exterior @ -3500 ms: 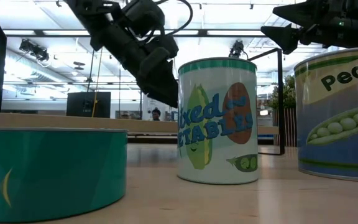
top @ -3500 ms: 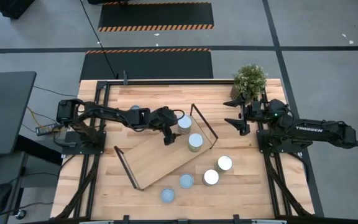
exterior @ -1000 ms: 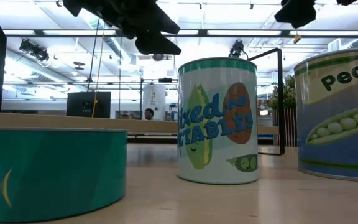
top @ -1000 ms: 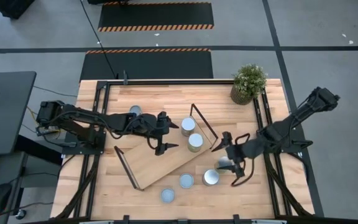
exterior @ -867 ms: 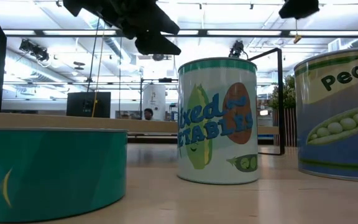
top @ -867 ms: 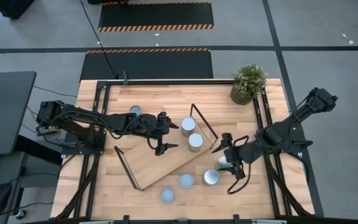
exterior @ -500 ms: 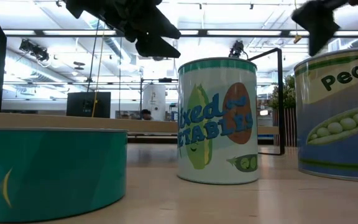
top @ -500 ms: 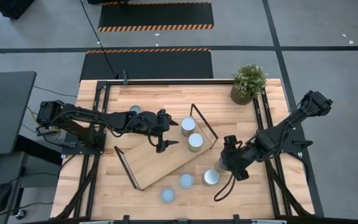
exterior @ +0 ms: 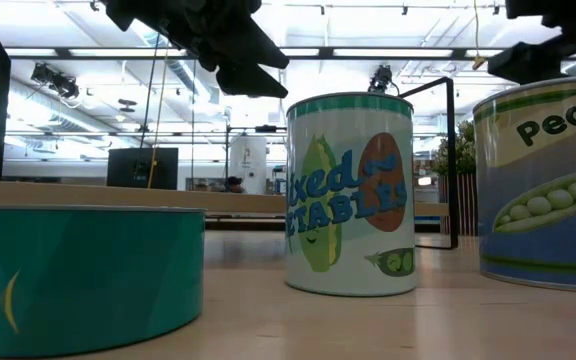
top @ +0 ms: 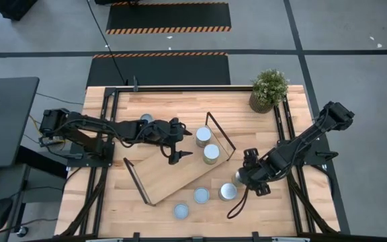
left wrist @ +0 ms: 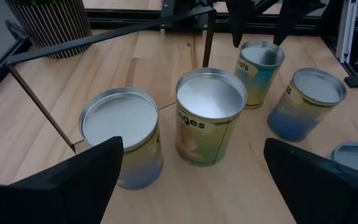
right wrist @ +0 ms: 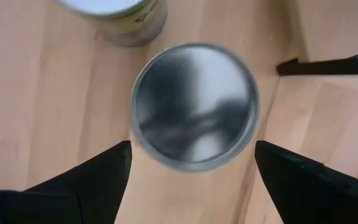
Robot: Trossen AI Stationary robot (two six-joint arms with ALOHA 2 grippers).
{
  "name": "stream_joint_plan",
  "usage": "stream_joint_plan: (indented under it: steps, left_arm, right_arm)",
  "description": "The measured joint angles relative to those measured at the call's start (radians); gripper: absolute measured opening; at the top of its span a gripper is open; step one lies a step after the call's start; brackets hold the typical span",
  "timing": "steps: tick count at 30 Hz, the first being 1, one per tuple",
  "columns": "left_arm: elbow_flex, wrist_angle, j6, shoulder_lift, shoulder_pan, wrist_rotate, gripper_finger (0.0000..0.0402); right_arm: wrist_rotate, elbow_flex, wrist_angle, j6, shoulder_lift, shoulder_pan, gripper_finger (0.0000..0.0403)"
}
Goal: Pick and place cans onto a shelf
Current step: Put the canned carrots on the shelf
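Two cans (top: 203, 136) (top: 211, 153) stand on the shelf (top: 173, 169) near its right wire frame (top: 221, 136), one just beside the other. The shelf lies slantwise across the middle of the table (top: 180, 107), with its other frame (top: 138, 181) toward the table's front left. Four more cans stand on the tabletop off the shelf: one (top: 228, 191) just beside the right gripper (top: 240, 177), one (top: 201, 195) near it to the left, one (top: 180, 211) at the front edge, and one directly under the right gripper, seen in the right wrist view as a silvery round top (right wrist: 194, 104) between the two dark fingers (right wrist: 89, 180). Another can (top: 146, 119) sits at the back left, partly hidden by the left arm. In the low view a mixed-vegetables can (exterior: 350, 193) stands in the middle, a peas can (exterior: 543, 185) at the right edge and a low teal can (exterior: 83, 270) at the left.

The right gripper is spread wide, its fingers either side of the can below and apart from it, grasping nothing. The left gripper (top: 178, 142) hangs over the shelf just left of the two cans, its fingers (left wrist: 73, 180) parted and empty; its wrist view looks across those two cans (left wrist: 120, 134) (left wrist: 209, 115) toward two more (left wrist: 258, 62) (left wrist: 306, 102).

A potted plant (top: 269, 89) stands at the table's back right corner.
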Motion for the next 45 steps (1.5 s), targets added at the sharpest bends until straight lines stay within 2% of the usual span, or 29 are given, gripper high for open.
stream_joint_plan:
  steps: [3, 7, 23, 29, 32, 37, 43, 45]
  left_arm:
    - [0.0, 0.0, 0.0, 0.0, 0.0, 0.0, 0.0396]
    - [0.0, -0.004, 0.0, 0.0, -0.001, 0.0, 0.0396]
    - [0.0, -0.032, -0.02, 0.0, -0.001, 0.0, 0.0396]
    - [0.0, -0.047, -0.022, -0.033, -0.003, 0.0, 0.0396]
    - [0.002, -0.065, -0.022, -0.082, -0.009, 0.0, 0.0396]
    - [0.001, -0.102, -0.021, -0.162, -0.021, 0.0, 0.0396]
    - [0.0, -0.172, -0.045, -0.231, -0.021, 0.001, 0.0396]
    - [0.0, -0.182, -0.051, -0.247, -0.021, 0.001, 0.0396]
  right_arm:
    - [0.028, -0.012, 0.038, 0.0, 0.0, 0.0, 0.0348]
    - [0.004, -0.056, 0.106, -0.005, 0.0, 0.0, 0.0348]
    - [0.026, -0.198, 0.373, -0.008, 0.0, 0.0, 0.0346]
    - [0.023, -0.198, 0.381, -0.009, -0.003, -0.002, 0.0298]
    - [-0.017, -0.19, 0.372, -0.016, -0.003, -0.005, 0.0292]
    - [-0.029, -0.069, 0.219, -0.005, -0.003, -0.004, 0.0293]
    - [0.063, 0.203, -0.029, -0.053, -0.003, -0.005, 0.0304]
    - [0.109, 0.296, -0.053, -0.081, -0.003, -0.005, 0.0304]
